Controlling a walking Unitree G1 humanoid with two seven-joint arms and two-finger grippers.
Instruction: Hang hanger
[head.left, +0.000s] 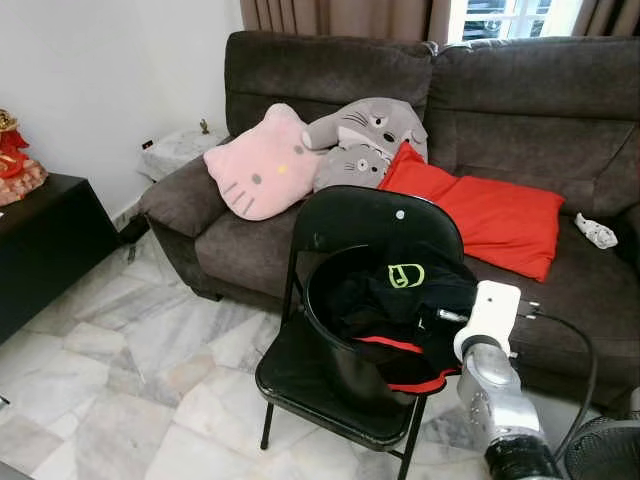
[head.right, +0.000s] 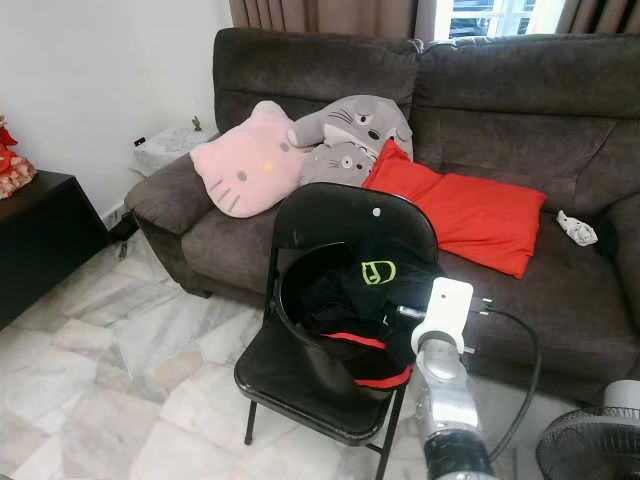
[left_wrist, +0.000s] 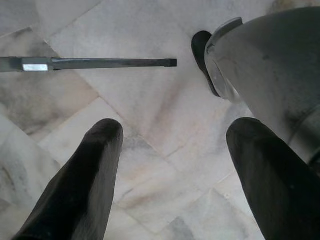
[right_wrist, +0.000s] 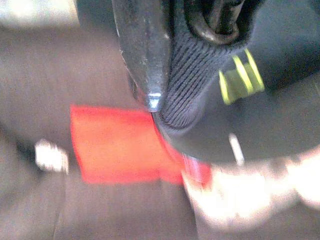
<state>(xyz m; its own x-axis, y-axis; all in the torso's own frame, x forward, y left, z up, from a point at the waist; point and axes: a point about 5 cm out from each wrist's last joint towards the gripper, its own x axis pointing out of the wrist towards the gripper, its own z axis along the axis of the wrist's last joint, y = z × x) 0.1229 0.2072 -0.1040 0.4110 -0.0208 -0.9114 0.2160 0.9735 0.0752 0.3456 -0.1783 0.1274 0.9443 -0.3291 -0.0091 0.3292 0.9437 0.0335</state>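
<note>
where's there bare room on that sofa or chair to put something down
Free: the dark brown sofa seat in front of the pink cat cushion and red cushion, behind the black folding chair; also right of the red cushion, up to the small white object. Crowded: the chair seat, taken by a black bucket of dark clothes.

Dark brown sofa (head.left: 500, 110) against white wall (head.left: 90, 60); marble tile floor (head.left: 120, 370); curtained window (head.left: 505, 15) behind; black cabinet (head.left: 45, 240) at left.

Before you: black folding metal chair (head.right: 352, 222) carrying a black round bucket (head.right: 300, 345) of black clothing (head.right: 375, 290); behind, dark brown fabric sofa (head.right: 500, 90), pink cat-face cushion (head.right: 245, 160), red pillow (head.right: 470, 215).
</note>
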